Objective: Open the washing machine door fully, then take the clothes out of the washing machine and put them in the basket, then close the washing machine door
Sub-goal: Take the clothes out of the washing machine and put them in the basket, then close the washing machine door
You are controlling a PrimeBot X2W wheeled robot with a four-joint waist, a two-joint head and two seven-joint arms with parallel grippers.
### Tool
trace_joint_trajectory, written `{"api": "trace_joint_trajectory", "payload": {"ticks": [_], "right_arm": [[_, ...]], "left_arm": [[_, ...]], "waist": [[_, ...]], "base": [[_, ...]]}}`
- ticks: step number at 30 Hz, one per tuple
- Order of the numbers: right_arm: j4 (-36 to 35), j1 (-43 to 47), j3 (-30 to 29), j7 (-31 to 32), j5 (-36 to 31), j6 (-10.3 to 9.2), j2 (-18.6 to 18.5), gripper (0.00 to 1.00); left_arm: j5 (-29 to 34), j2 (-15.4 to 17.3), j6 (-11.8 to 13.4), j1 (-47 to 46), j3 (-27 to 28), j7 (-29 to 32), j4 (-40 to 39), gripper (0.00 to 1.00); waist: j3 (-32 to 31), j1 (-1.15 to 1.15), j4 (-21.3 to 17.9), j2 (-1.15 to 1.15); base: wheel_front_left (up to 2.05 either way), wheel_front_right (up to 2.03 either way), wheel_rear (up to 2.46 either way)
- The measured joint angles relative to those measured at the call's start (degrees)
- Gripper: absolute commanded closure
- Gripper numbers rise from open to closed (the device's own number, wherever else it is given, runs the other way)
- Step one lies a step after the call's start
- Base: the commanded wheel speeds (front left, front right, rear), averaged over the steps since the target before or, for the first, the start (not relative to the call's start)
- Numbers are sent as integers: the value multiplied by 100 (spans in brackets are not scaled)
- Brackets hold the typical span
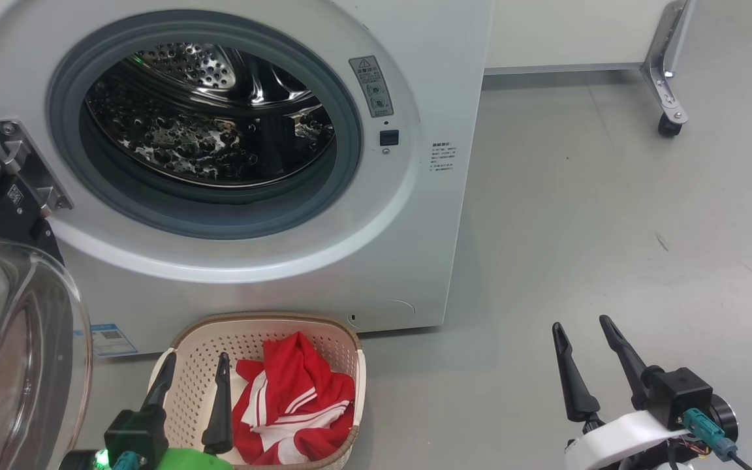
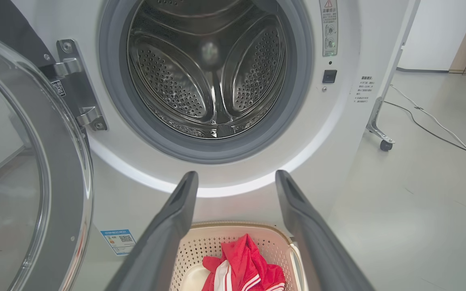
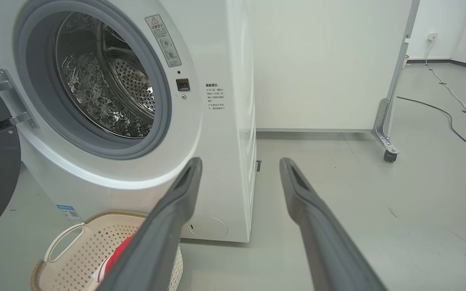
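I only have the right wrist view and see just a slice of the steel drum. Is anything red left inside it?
Observer: No; the left wrist view looks straight into the steel drum of the white front-loading washing machine, and no fabric shows.
Operator: Where is the left gripper?
Observer: The left gripper hovers open over the cream perforated plastic basket, holding nothing.
Operator: How much is in it?
Observer: In the head view, red garments with white stripes lie heaped in its right side.
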Motion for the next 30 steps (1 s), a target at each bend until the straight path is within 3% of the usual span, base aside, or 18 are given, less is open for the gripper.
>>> {"api": "trace_joint_trajectory", "payload": {"ticks": [30], "right_arm": [[-235, 158, 41, 0, 0, -96, 21, 0]], "left_arm": [[181, 13, 211, 509, -14, 431, -943, 0]], "waist": [[5, 0, -91, 0]], "base": [[0, 0, 0]]}}
